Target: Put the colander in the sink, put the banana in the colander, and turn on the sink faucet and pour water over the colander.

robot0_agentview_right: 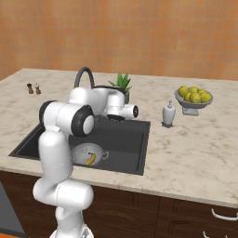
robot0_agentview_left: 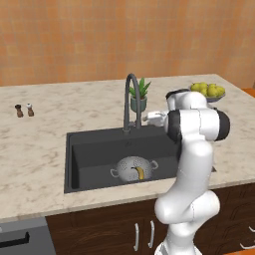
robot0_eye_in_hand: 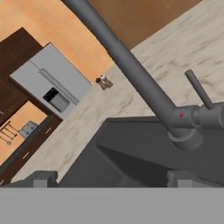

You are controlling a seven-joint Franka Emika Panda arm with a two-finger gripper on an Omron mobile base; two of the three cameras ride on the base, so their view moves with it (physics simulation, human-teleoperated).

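Observation:
The perforated silver colander [robot0_agentview_left: 130, 165] [robot0_agentview_right: 83, 152] sits on the floor of the black sink [robot0_agentview_left: 94, 149] [robot0_agentview_right: 130, 139], near its front. The small yellow banana [robot0_agentview_left: 141, 173] [robot0_agentview_right: 91, 159] lies inside it. The dark gooseneck faucet [robot0_agentview_left: 130, 99] [robot0_agentview_right: 83, 74] [robot0_eye_in_hand: 127, 61] rises behind the basin, and no water runs from it. My gripper [robot0_agentview_left: 149, 118] [robot0_eye_in_hand: 111, 179] hovers just right of the faucet, above the sink's back edge, open and holding nothing. In the hand view the faucet's base and its thin lever handle [robot0_eye_in_hand: 199, 89] stand close ahead, to the right.
A potted plant [robot0_agentview_left: 139, 94] [robot0_agentview_right: 122, 83] stands right behind the faucet. A white soap dispenser [robot0_agentview_right: 168, 114] and a footed bowl of yellow-green fruit [robot0_agentview_left: 209, 91] [robot0_agentview_right: 193, 97] are to the right. Two small shakers [robot0_agentview_left: 24, 110] [robot0_agentview_right: 33, 88] stand far left.

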